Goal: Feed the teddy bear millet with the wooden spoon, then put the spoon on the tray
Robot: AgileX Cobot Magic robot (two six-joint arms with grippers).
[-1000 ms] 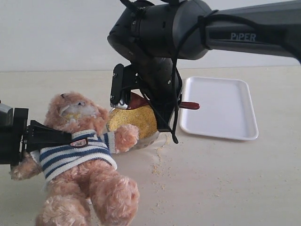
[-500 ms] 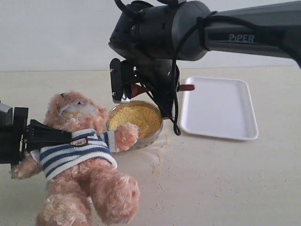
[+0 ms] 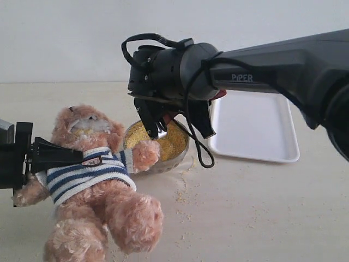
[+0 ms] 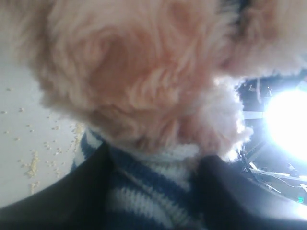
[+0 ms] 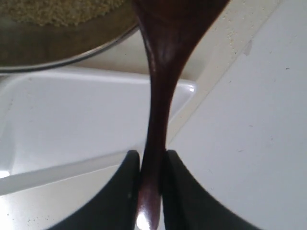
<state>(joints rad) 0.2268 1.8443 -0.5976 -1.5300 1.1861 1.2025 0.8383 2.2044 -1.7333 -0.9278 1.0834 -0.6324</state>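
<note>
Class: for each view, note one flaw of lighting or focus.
Left wrist view: the teddy bear is blurred, with blown-out glare beside it. Right wrist view: the wooden spoon shows a sheen; the tray looks washed out. Exterior view: even light.

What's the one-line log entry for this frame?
left gripper: shut on teddy bear | right gripper: shut on wooden spoon, by millet | tray: spoon not placed yet
</note>
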